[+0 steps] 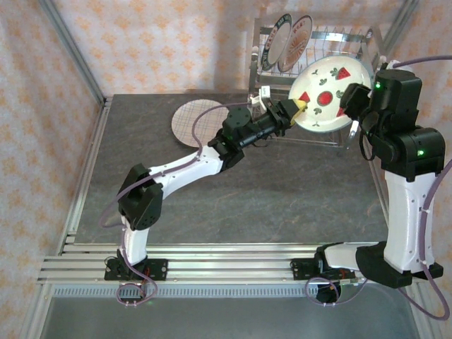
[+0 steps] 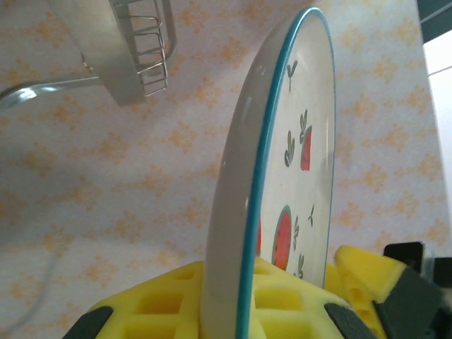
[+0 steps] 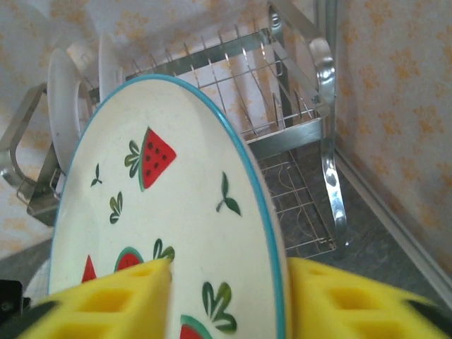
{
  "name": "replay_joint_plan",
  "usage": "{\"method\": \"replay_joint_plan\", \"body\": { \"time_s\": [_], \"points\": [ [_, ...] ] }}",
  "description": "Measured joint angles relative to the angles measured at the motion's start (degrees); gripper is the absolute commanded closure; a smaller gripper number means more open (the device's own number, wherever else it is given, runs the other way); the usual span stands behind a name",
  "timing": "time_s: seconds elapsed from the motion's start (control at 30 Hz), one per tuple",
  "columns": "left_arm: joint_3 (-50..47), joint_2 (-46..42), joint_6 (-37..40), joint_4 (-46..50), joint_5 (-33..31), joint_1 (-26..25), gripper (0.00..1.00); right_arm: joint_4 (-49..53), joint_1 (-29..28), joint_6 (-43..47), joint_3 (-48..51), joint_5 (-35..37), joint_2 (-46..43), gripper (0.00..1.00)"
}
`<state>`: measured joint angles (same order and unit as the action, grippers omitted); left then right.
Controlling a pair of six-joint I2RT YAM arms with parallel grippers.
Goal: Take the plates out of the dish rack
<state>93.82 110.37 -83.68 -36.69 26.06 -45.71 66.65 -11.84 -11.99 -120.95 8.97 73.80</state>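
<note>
Looking down from the top view, I have a watermelon-print plate point(image 1: 326, 95) in the air just in front of the dish rack point(image 1: 339, 35). My left tool point(image 1: 295, 107) is at the plate's left rim and my right tool point(image 1: 347, 99) at its right rim. Two patterned plates point(image 1: 286, 42) stand upright in the rack's upper tier. A plaid-lined plate point(image 1: 192, 121) lies flat on the surface point(image 1: 282, 191), well to the left.

In the left wrist view, the watermelon-print plate point(image 2: 282, 176) stands on edge. Its rim is seated between the yellow foam pads point(image 2: 155, 304) of the left tool point(image 2: 233, 300), which is clamped on it.

In the right wrist view, the right tool point(image 3: 226, 296) has the plate's rim between its pads point(image 3: 106, 304), with the rack point(image 3: 282, 92) behind.

I judge this a hand-over in mid-air, though I cannot tell which tool is giving. For the next move, one tool must let go while the other holds firm. If the left keeps the plate, it should carry it over and lay it flat by the plaid-lined plate.
</note>
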Motion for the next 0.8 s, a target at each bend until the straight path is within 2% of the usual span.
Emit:
{"method": "replay_joint_plan", "body": {
  "time_s": [0.13,0.37,0.8],
  "points": [
    [-2.5,-3.1,3.7,3.8,2.1,0.1,1.00,0.2,0.0,-0.1,0.0,-0.6,-0.3,0.27],
    [-5.2,-7.0,9.0,10.8,5.3,1.7,1.00,2.1,0.0,0.0,-3.0,-4.1,-0.3,0.20],
    [-8.7,-15.5,18.3,24.9,10.5,8.8,1.00,2.2,0.0,5.4,-1.6,-21.6,-2.6,0.18]
  ]
}}
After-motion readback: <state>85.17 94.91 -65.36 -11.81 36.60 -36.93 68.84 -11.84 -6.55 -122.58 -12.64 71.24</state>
